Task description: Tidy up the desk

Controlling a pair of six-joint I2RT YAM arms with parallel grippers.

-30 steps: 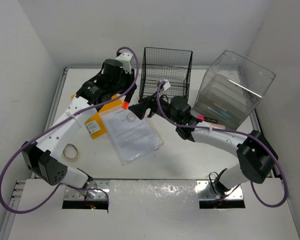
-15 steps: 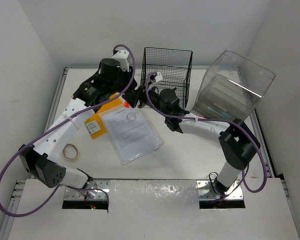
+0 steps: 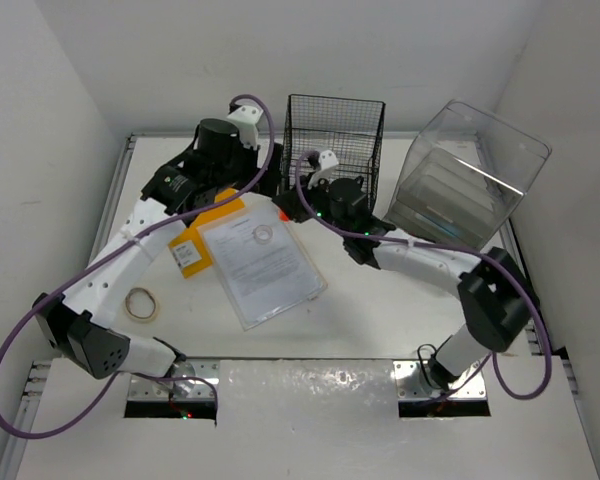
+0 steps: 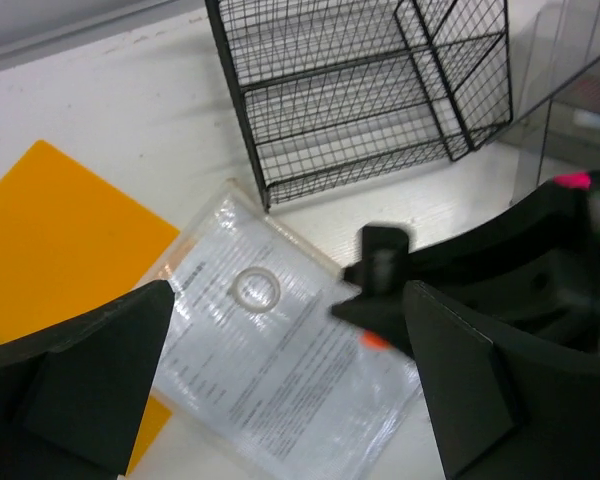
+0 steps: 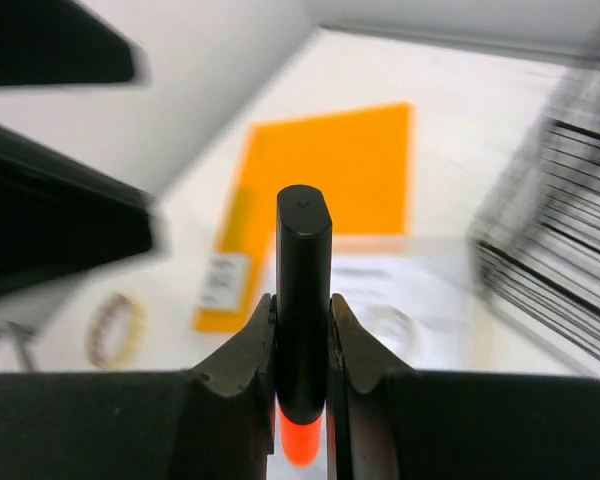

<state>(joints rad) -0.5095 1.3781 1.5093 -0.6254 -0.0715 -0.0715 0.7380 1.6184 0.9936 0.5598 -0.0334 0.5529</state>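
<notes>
White walls close in on three sides of the white bench, which fills the floor of the top view between silver rails. At its far edge stand a black wire-mesh rack and, to the right, a clear drawer box. Nearer the middle an orange folder lies partly under a plastic-sleeved sheet, with a small ring resting on the sleeve. A roll of tape sits apart at the left.

Above the sheet's far corner, just in front of the rack, the right hand is closed tight on a black marker with an orange end, gripped across its barrel. The left hand hangs close by, spread wide and holding nothing.

The marker looks bound for storage, probably the rack, though a pass to the left hand is possible. Done well, the grip holds firm, the marker rises above the rack's rim before going in, and the right arm steers around the left arm crowding the same corner. Release should come low inside the mesh so the marker does not bounce out.
</notes>
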